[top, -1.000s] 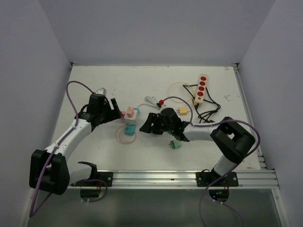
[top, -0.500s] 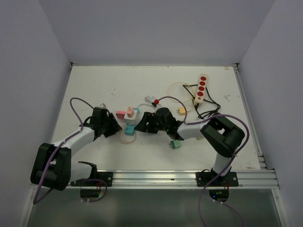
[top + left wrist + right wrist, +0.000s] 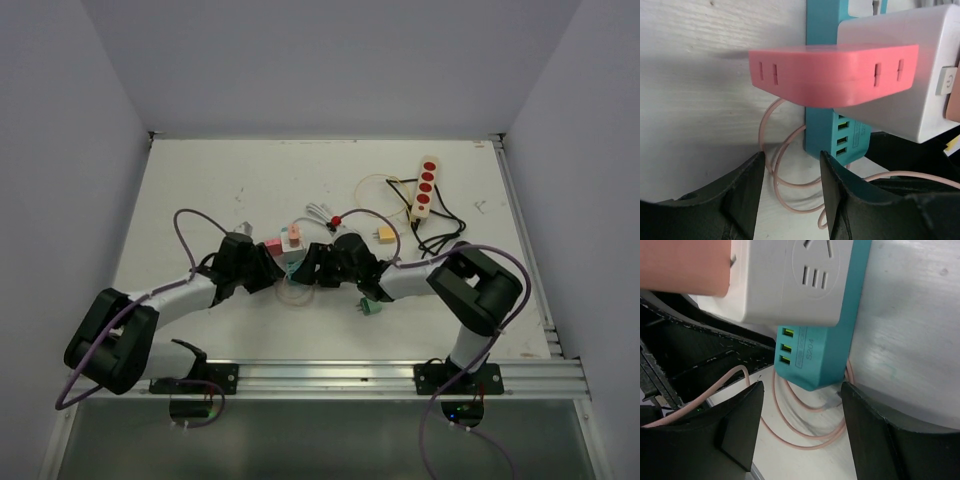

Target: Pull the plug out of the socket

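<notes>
A white worktop [image 3: 200,190] carries the left arm [image 3: 170,295] and right arm [image 3: 420,275], which meet near its middle. The left end effector [image 3: 792,160] and right end effector [image 3: 800,390] are both open and hold nothing. Between them lies a teal socket block [image 3: 826,131] carrying a white adapter [image 3: 920,100] and a pink plug [image 3: 835,67], with thin pink cable [image 3: 775,165] looped beside its end.
</notes>
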